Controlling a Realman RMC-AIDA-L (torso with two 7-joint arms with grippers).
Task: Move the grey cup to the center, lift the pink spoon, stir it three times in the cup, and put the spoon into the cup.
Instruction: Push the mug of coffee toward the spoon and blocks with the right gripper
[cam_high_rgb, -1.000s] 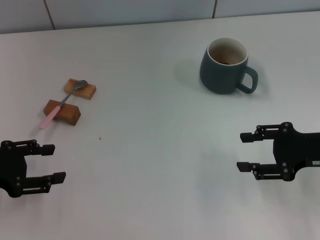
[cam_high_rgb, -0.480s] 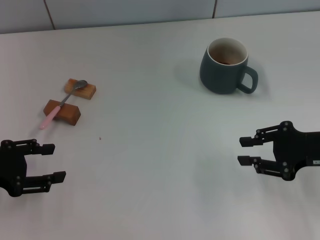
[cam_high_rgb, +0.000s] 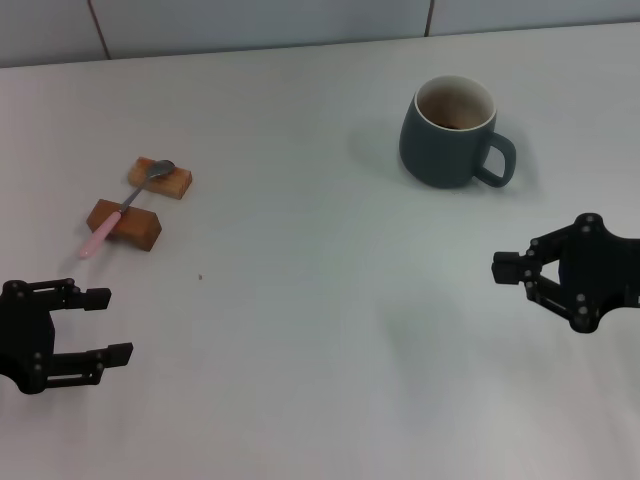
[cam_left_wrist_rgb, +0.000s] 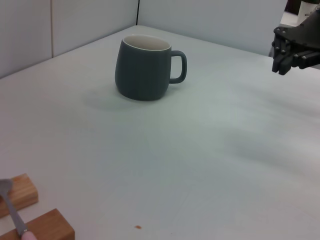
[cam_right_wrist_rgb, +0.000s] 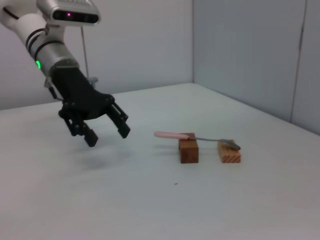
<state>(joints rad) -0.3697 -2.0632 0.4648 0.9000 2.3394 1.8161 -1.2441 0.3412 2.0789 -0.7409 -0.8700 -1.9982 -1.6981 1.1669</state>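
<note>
Surface carries the grey cup far on the right, handle facing right. Right tool hovers near it, rotated — spread unclear; left tool hangs wide at the near left. Pink spoon bridges two wooden blocks — bowl on the far one.

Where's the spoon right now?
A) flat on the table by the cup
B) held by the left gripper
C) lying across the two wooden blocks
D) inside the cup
C: the spoon bridges both blocks, bowl on the far one, handle overhanging the near one; the left gripper holds nothing.
</note>
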